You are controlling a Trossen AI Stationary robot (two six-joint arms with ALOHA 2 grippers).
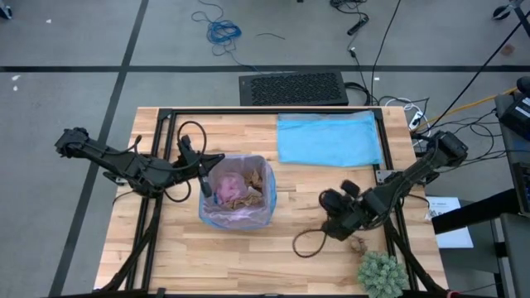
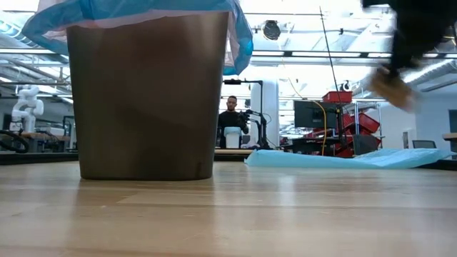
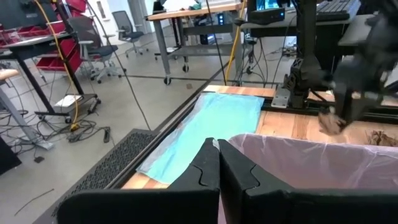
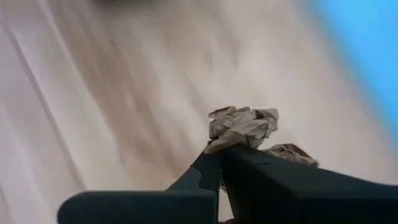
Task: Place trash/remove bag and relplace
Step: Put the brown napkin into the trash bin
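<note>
A brown bin (image 1: 236, 192) (image 2: 146, 93) stands on the wooden table, left of centre. It is lined with the lavender-pink bag (image 1: 240, 217) (image 3: 311, 163), whose rim is folded over the bin's edge. Brown trash wads (image 1: 244, 197) lie inside. My left gripper (image 1: 204, 179) (image 3: 218, 155) is shut and level at the bin's left rim. My right gripper (image 1: 331, 217) (image 4: 219, 155) hangs right of the bin, above the table, shut on a brown paper wad (image 4: 242, 126) (image 2: 391, 86) (image 3: 329, 121). My left gripper's shut fingertips (image 3: 211, 149) stand right at the bag's rim (image 3: 233, 143); whether they touch or pinch it, I cannot tell. My right gripper pinches the crumpled brown wad at its lower edge (image 4: 217, 146) between its two fingertips. The fingers slant downward, and the wad is lifted clear of the table.
A light blue plastic bag (image 1: 329, 138) (image 2: 343, 158) lies flat at the table's far right. A green spiky plant (image 1: 381, 273) sits at the near right corner, with a loose brown wad (image 1: 358, 246) beside it. A person sits in the room behind.
</note>
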